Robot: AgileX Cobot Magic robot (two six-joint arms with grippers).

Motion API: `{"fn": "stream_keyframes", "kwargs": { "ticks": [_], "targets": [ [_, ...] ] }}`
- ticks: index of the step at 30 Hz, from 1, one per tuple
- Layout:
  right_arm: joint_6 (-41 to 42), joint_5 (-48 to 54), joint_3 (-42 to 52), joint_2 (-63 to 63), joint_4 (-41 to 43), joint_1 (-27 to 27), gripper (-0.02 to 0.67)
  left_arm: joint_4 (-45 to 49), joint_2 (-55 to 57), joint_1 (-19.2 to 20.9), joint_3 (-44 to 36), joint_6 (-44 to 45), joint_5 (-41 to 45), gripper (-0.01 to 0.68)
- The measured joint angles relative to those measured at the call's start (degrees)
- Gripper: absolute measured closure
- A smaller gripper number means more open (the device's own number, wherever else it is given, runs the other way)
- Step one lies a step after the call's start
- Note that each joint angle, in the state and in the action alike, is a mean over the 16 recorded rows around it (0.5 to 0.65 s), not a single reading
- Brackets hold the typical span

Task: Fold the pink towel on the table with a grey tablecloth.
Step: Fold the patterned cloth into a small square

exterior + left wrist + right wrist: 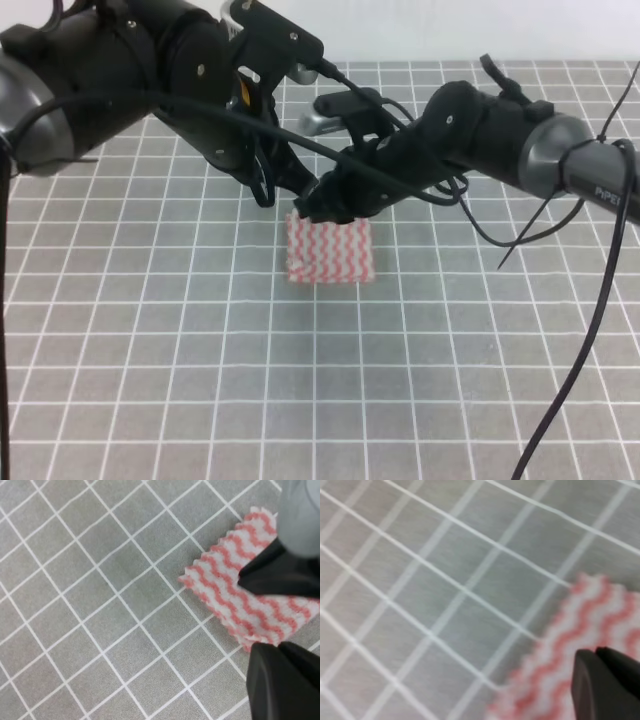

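Where tools meet, towel lies.

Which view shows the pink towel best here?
The left wrist view: the pink towel is sharp with frayed edges visible. The exterior high view shows it small, top edge under both end effectors; the right wrist view is blurred.

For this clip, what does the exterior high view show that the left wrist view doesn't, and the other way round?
Only the exterior high view shows both arms meeting over the far edge of the pink towel, with most of the towel outline and cables trailing on the right. Only the left wrist view shows the wavy stripes and frayed edge up close, with the left tool's fingers together beside the cloth's edge. Both show the towel lying on the grey tablecloth.
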State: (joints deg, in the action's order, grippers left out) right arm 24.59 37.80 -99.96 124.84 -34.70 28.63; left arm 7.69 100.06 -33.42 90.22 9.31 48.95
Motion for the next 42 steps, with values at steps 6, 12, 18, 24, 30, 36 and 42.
{"fn": "stream_keyframes", "kwargs": {
  "ticks": [6,12,18,24,30,36,42],
  "targets": [
    [-0.8,-0.7,0.0,1.1,3.4,-1.4,0.665,-0.5,0.0,0.0,0.0,0.0,-0.2,0.672],
    [-1.7,-1.8,0.0,1.4,3.0,-2.5,0.665,0.3,-0.2,-0.1,0.0,0.1,-1.2,0.672],
    [-2.0,-3.5,0.1,-2.8,1.6,-2.8,0.665,2.5,-1.8,-0.1,0.0,0.0,-2.1,0.672],
    [-1.8,-7.6,3.0,-12.8,0.6,-2.8,0.665,4.7,-7.4,-0.1,-0.4,-0.4,-2.4,0.672],
    [-1.8,-16.2,12.6,-26.8,0.1,-2.8,0.665,4.9,-18.2,-0.1,-1.9,-2.2,-2.2,0.672],
    [-1.6,-25.2,26.8,-42.3,-1.8,-2.8,0.665,3.7,-32.5,-0.1,-7.1,-5.6,-1.0,0.672],
    [-0.6,-30.2,40.1,-56.3,-3.7,-2.1,0.665,1.0,-47.2,-0.1,-17.6,-8.8,-0.1,0.672]
  ]
}}
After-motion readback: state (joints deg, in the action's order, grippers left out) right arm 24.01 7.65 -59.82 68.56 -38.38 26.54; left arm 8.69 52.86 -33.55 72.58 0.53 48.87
